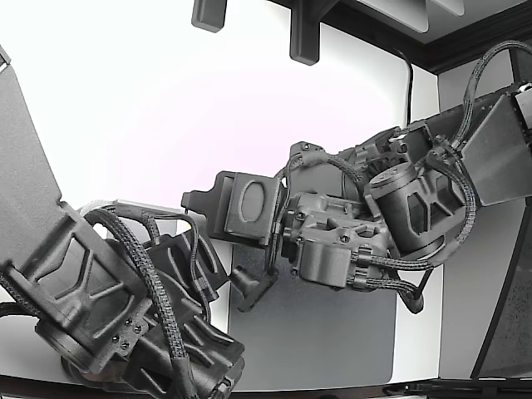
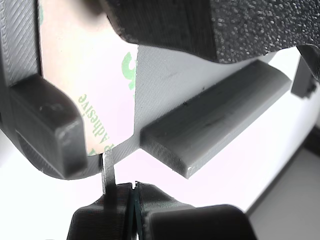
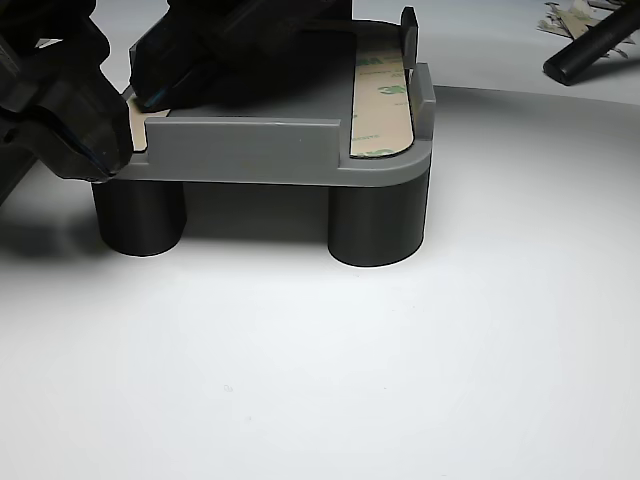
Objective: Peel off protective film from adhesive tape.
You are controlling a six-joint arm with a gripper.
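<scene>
— What do we list from the exterior view?
— Two dark arms (image 1: 366,224) meeting over a grey mat (image 1: 332,332) on the white table (image 1: 125,108); we cannot tell the pincer's state here.

— And the wrist view?
— The gripper (image 2: 131,192), jaws closed together beside a thin film tab (image 2: 108,170) hanging from the tape liner (image 2: 95,85), printed green, seated in the grey fixture (image 2: 215,125).

— The other view?
— The fixture (image 3: 250,150) on two dark round legs (image 3: 378,225); a tape strip (image 3: 382,105) along its right end; the gripper (image 3: 75,110) at its left corner.
</scene>
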